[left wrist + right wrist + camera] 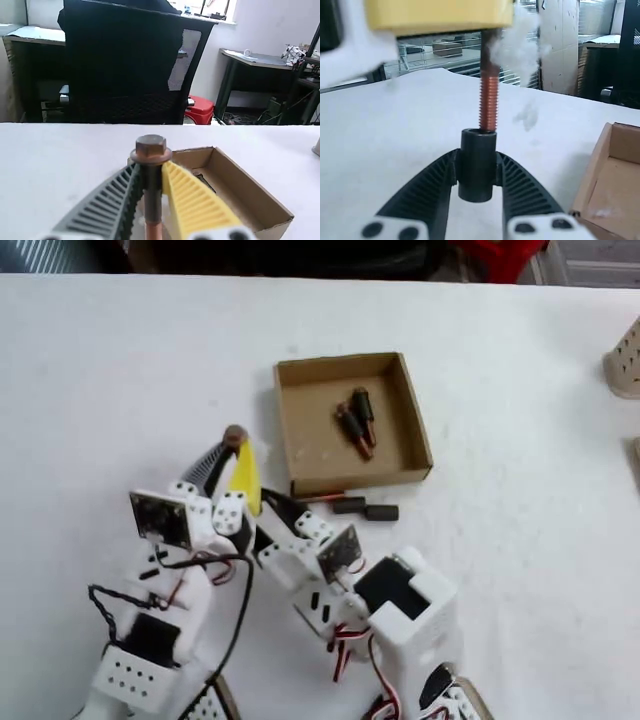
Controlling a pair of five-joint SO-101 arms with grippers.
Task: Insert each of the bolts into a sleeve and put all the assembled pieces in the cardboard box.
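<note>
Copper-coloured thread is seen on the lower shank of the bolt [150, 149]. Its upper shank is dark and its flanged hexagonal head is dull brown. The bolt is held upright, head up, in the left claw [150, 169], which is closed on the shank just under the head. One finger [107, 205] of this claw is grey and the other, the yellow finger [192, 200], is ribbed like it.

In the right wrist view the threaded tip meets the open top of a black cylindrical sleeve [477, 170]. How far it has entered cannot be told. The sleeve is gripped upright by the right claw [477, 160], whose black ribbed fingers are closed on its sides.

In the high view both claws are found left of centre, just off the lower left corner of the cardboard box [355, 480]. One box is counted, open-topped, on the white desk [120, 360] in the upper middle of the frame. Two assembled pieces [356, 420] lie inside it, dark sleeves with coppery ends, touching and crossed. Just below the box's lower wall a copper shank [318, 497] and two dark cylinders [366, 508] lie in a row on the desk. Whether the shank sits inside the nearer cylinder cannot be told. One bolt and one sleeve are counted in the claws.
</note>
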